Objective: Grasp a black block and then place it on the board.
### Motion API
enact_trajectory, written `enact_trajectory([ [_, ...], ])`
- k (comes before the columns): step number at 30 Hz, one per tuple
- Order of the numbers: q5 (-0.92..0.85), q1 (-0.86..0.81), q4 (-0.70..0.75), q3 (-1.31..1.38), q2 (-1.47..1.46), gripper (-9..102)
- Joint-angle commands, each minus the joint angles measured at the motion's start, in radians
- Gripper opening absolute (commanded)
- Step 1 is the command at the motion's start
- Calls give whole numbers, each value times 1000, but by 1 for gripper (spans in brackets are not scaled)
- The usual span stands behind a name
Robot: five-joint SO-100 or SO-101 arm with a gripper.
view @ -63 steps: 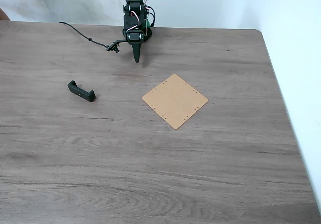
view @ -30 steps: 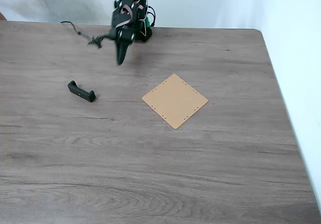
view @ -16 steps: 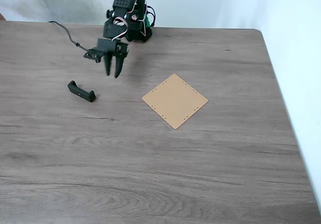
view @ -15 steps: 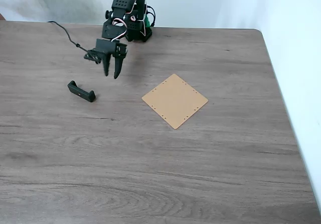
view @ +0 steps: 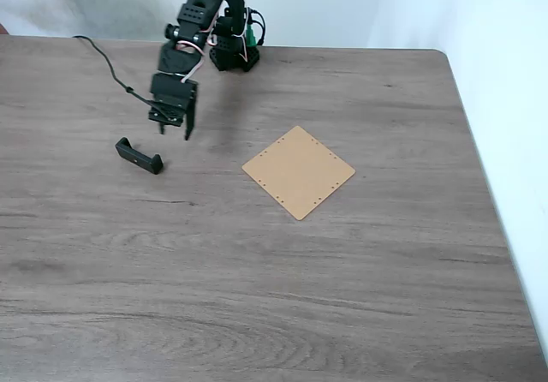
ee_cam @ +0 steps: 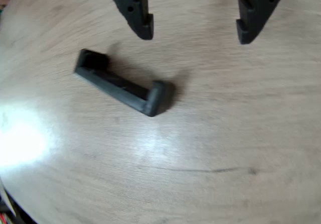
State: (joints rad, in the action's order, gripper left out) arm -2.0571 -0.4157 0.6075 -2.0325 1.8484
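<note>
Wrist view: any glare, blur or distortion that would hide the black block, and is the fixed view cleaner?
Wrist view: a bright glare patch washes out the table at left, the picture is soft and the edges curve, yet the black block reads clearly below the open gripper. Fixed view: even, diffuse light, sharp; block and board cast only faint shadows.

The black block (ee_cam: 120,86) is matte charcoal-black, and the gripper (ee_cam: 195,33) fingers (ee_cam: 135,8) are black too. The board (view: 298,172) is plain tan with dark dots along its edges, on a grey-brown wood-grain table (view: 342,296)
</note>
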Motion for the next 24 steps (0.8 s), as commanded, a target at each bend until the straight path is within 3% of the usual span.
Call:
enact_trajectory([
  [1, -130, -31, 32, 64, 12, 23],
  [9, -385, -81, 83, 161, -41, 26],
  [24, -638, -193, 101, 348, -193, 28],
])
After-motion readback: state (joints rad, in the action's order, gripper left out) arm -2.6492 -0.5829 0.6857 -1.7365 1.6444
